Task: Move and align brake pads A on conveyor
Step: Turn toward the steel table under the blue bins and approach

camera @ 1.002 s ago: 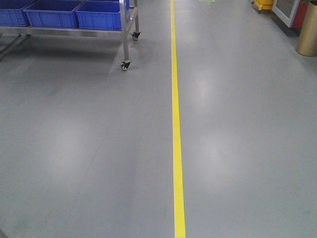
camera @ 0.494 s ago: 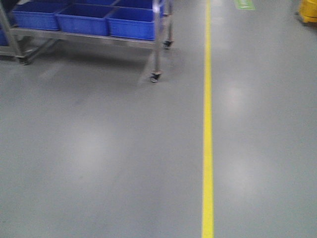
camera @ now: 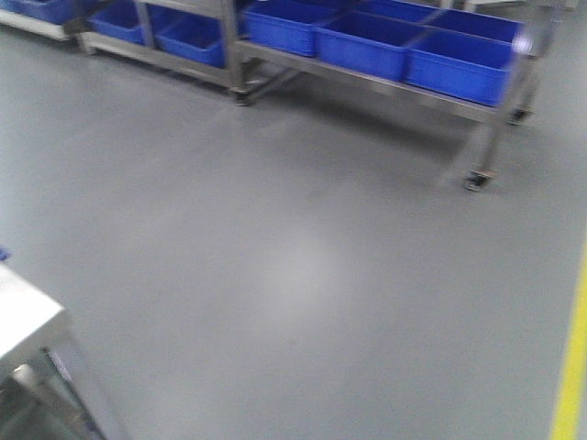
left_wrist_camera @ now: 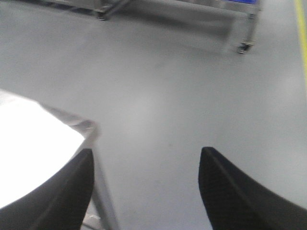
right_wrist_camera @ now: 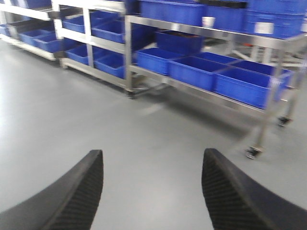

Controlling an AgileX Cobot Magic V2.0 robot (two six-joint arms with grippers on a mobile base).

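The yellow line (camera: 572,367) is sliding to 4 o'clock while a steel table (camera: 23,316) is entering at 8 o'clock.

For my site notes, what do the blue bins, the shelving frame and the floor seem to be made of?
Blue rectangular bins: likely moulded plastic, even colour, dull sheen. Silvery shelving frame: probably stainless steel, bright metallic reflections. Smooth grey floor: seemingly coated concrete, seamless with soft glare.

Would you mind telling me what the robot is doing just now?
Nothing is being handled at present. The left gripper and right gripper are both open and empty, hanging over grey floor. A steel table corner shows at lower left, and wheeled racks of blue bins stand ahead. No brake pads or conveyor are in view; the blur suggests the base is travelling.
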